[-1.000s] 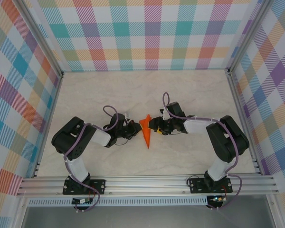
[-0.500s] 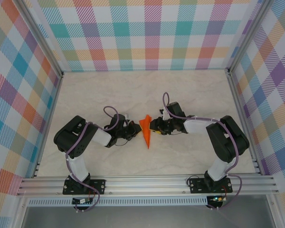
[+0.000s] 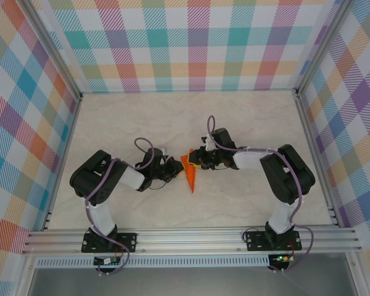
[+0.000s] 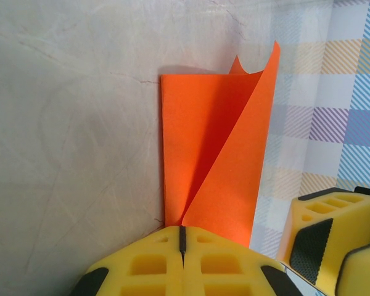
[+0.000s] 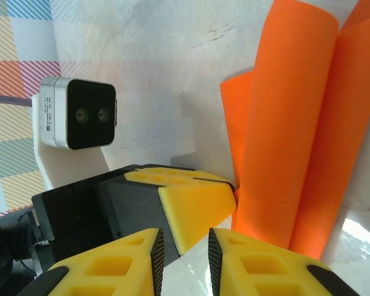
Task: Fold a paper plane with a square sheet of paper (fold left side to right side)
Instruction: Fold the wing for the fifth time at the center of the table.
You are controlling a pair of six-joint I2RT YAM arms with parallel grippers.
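The square sheet of paper (image 3: 190,176) is bright orange and creased into a narrow pointed shape on the marble table. Its point faces the near edge. In the left wrist view the paper (image 4: 203,142) has one flap standing up off a flat layer. My left gripper (image 4: 182,231) is shut, and its yellow tips rest on the paper's left edge; from above, the left gripper (image 3: 174,169) sits just left of the paper. My right gripper (image 5: 184,246) stands slightly open with nothing between its pads, close beside the raised paper (image 5: 283,123). From above, the right gripper (image 3: 197,162) is at the paper's upper right.
Checked walls (image 3: 197,49) close in the table on three sides, and an aluminium rail (image 3: 191,237) runs along the near edge. The two grippers almost meet over the paper. The left arm's camera (image 5: 80,114) faces the right wrist at close range.
My right gripper has moved left, up to the paper's top, and its jaws have narrowed. The left gripper and the paper's point have stayed put.
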